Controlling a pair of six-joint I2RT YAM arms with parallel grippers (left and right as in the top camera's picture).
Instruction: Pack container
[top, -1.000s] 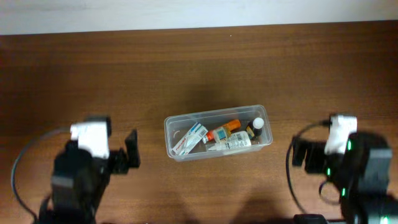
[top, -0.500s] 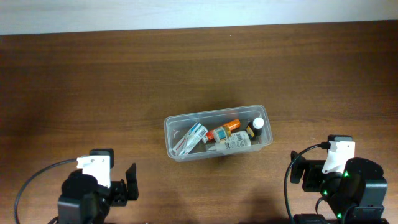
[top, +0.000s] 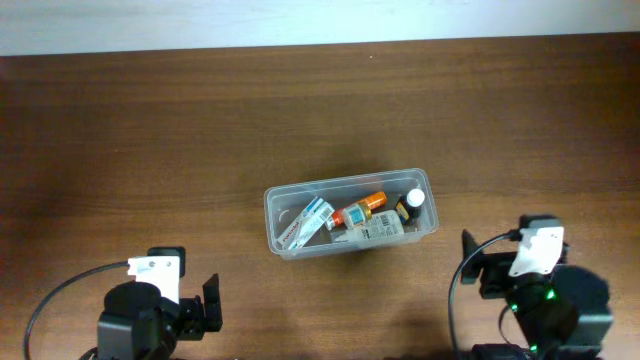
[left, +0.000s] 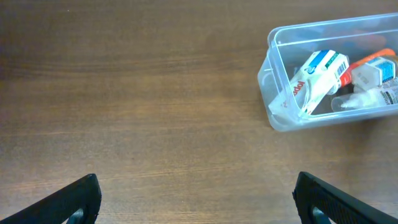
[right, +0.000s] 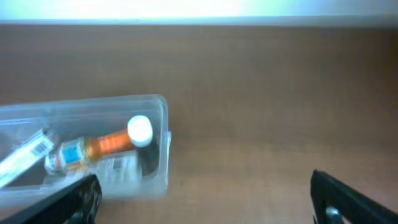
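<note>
The container (top: 272, 200) is a clear plastic tub in the middle of the wooden table. It holds a white tube with red and blue print (top: 308, 220), an orange bottle (top: 362, 208), a clear labelled bottle (top: 378, 231) and a dark bottle with a white cap (top: 412, 200). It also shows in the left wrist view (left: 273, 115) and the right wrist view (right: 163, 109). My left gripper (left: 198, 202) is open and empty, low at the front left. My right gripper (right: 208, 199) is open and empty, at the front right, beside the tub's right end.
A pale wall strip (top: 300, 20) runs along the table's far edge. The left arm's cable (top: 45, 295) loops at the front left. The right arm's cable (top: 462, 290) curves at the front right.
The left arm has drawn back toward the front edge of the table over the last second and now sits nearly still, while the right arm is moving. The tub and its contents have not moved.
</note>
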